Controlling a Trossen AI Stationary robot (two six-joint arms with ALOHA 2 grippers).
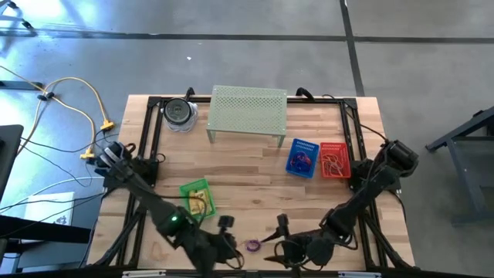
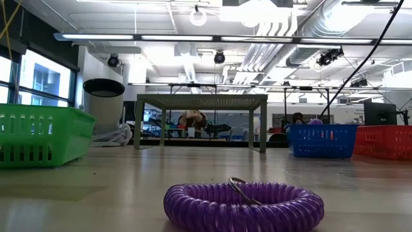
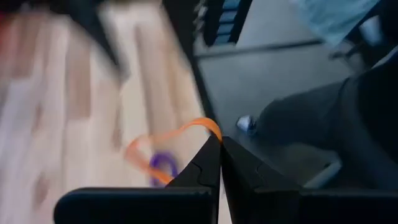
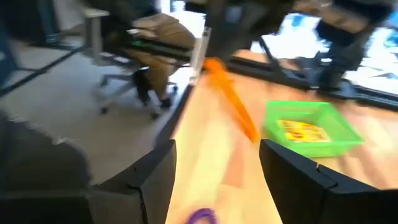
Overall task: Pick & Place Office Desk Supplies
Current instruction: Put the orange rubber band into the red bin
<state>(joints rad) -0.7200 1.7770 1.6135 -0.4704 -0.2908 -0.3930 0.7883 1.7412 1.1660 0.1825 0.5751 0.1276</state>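
Observation:
My left gripper (image 3: pixel 219 138) is shut on a thin orange loop (image 3: pixel 168 140) above the table's near edge; in the high view it (image 1: pixel 231 244) stands just left of a purple coiled loop (image 1: pixel 253 245). That purple loop (image 2: pixel 243 205) lies flat on the wood, and a metal ring rests on its top. My right gripper (image 4: pixel 217 149) is open and holds nothing. It (image 1: pixel 272 242) stands right of the purple loop and faces my left gripper. From there the orange loop (image 4: pixel 231 106) shows hanging long and narrow. My left gripper pinches the orange loop at one spot on its band (image 3: pixel 213 129), between the very tips of its two fingers. The loop hangs slack below the fingers, drawn out long and narrow. Its lower end (image 4: pixel 252 135) looks clear of the table.
A green basket (image 1: pixel 197 198) holding yellow packets (image 4: pixel 303 132) stands left of centre. A blue basket (image 1: pixel 302 157) and a red basket (image 1: pixel 333 160) stand at the right. The pale-green perforated shelf (image 1: pixel 247 112) and a round container (image 1: pixel 179 114) stand at the far edge.

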